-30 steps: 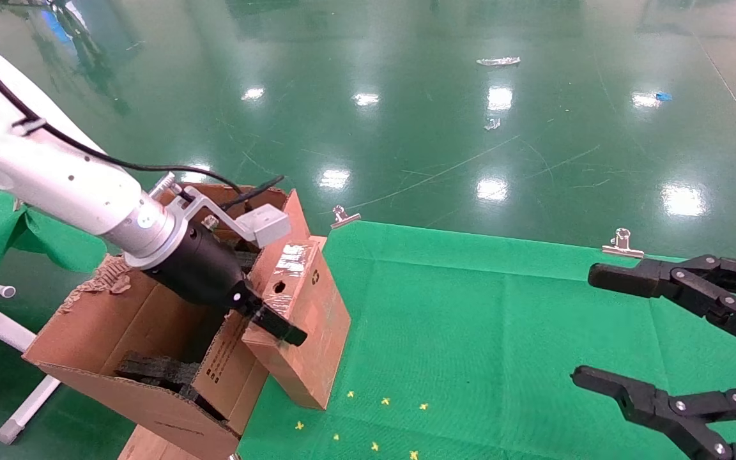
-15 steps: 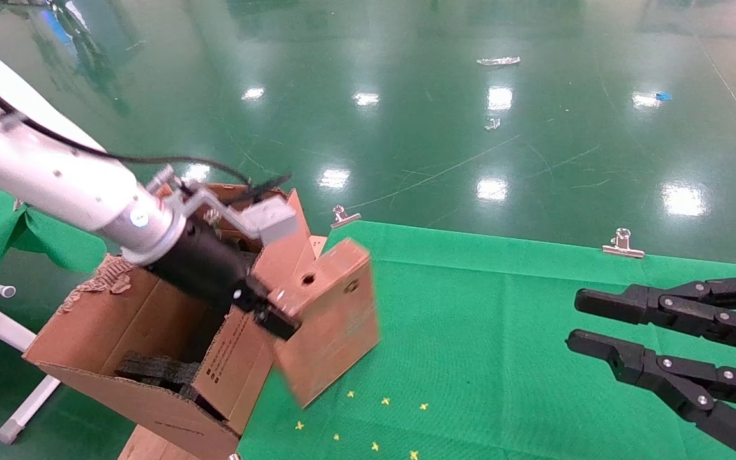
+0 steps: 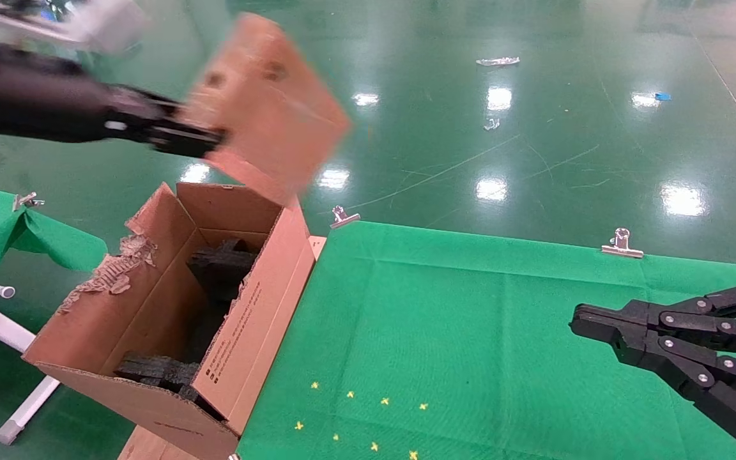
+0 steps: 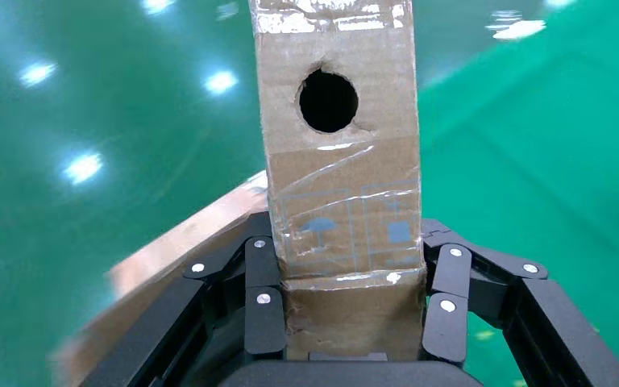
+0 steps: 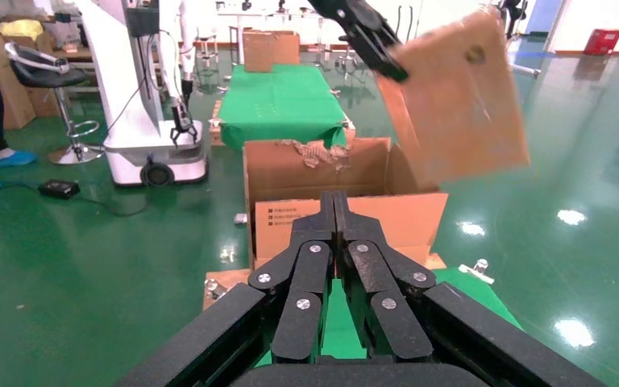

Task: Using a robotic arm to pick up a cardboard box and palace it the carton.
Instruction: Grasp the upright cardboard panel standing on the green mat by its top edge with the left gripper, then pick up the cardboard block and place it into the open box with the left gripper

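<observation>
Glossy green floor fills the upper half of the head view, dotted with lamp reflections, and a green cloth (image 3: 470, 332) covers the table across the lower right, held at its far edge by silver clips (image 3: 622, 244).

At the upper left of that frame the left gripper (image 3: 205, 137) reaches in from the edge, clenched on the cardboard box (image 3: 266, 105), which hangs tilted in the air above the carton (image 3: 151, 300) and clear of its flaps (motion blur smears the box's edges). The left wrist view shows the grip plainly: black fingers (image 4: 262, 302) press both broad sides of the box (image 4: 338, 161) near its lower end, with the round punched hole (image 4: 328, 100) facing the camera and clear tape across the face.

The carton stands open at the lower left of the head view, beside the table's edge, its black foam inserts (image 3: 218, 275) visible inside, one flap edge torn (image 3: 115, 271) and small printed text on the near flap.

At the lower right of the head view the right gripper (image 3: 575, 319) hovers over the cloth with its fingers pressed together on nothing; its own wrist view shows the two fingertips (image 5: 334, 211) meeting.
</observation>
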### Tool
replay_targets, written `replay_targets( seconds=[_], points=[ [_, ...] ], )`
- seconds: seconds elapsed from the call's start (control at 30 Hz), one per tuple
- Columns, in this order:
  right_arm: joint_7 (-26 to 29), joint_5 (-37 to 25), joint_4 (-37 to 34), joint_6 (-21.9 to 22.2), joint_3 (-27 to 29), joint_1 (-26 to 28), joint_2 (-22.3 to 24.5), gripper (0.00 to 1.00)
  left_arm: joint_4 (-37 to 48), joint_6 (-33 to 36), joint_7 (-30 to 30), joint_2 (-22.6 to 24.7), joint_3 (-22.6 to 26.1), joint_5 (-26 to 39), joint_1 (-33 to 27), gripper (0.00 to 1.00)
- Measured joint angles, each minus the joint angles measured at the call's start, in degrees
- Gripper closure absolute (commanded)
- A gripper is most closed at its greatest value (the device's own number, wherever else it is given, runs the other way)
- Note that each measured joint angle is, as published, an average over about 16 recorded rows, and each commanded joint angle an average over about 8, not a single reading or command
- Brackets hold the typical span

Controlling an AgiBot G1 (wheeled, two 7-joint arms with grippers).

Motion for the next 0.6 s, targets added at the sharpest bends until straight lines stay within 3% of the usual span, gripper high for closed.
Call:
replay_targets(
  seconds=[0.4, 0.6],
  points=[
    [0.0, 0.0, 0.0, 0.0, 0.0, 0.0, 0.0, 0.99, 8.5, -2.2, -3.0, -7.8, 2.6, 3.5, 3.4, 1.00],
    [0.0, 0.0, 0.0, 0.0, -0.1, 0.0, 0.0, 0.26, 10.2, -4.9, -5.5, -8.4, 4.7, 4.6, 7.2, 1.00]
  ],
)
